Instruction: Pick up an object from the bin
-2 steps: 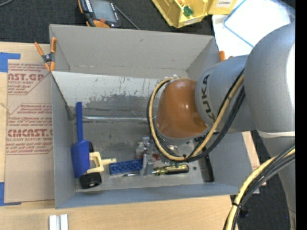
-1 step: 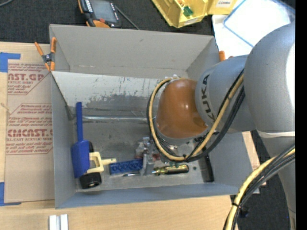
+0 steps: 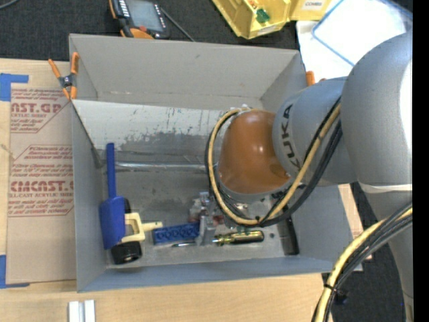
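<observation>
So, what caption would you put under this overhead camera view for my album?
Robot arm reaches into a grey bin, low above a blue block and a yellow-black tool.

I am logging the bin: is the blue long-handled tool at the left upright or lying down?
Lying down. The blue tool rests flat on the bin floor, its thin handle pointing toward the far wall.

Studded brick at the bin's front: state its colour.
Blue; the brick shows best in the camera view, just left of the gripper.
</observation>
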Available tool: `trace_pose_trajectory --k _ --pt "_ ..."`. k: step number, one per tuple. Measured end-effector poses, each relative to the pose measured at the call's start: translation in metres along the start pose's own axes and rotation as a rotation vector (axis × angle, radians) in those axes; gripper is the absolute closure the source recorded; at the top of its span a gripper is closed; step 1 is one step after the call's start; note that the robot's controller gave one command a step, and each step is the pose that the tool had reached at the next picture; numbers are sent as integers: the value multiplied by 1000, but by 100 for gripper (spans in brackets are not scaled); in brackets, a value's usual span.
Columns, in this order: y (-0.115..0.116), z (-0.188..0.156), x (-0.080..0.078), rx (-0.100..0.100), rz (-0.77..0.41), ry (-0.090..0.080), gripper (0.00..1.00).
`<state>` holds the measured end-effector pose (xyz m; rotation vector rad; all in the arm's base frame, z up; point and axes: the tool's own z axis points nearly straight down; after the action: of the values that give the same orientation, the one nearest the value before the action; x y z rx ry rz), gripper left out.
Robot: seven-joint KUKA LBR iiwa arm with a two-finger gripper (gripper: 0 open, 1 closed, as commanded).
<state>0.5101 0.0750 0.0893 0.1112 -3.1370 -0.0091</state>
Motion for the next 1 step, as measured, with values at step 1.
trace_pose_trajectory --k 1 --pt "6 -111 0 -1 6 -1 100"
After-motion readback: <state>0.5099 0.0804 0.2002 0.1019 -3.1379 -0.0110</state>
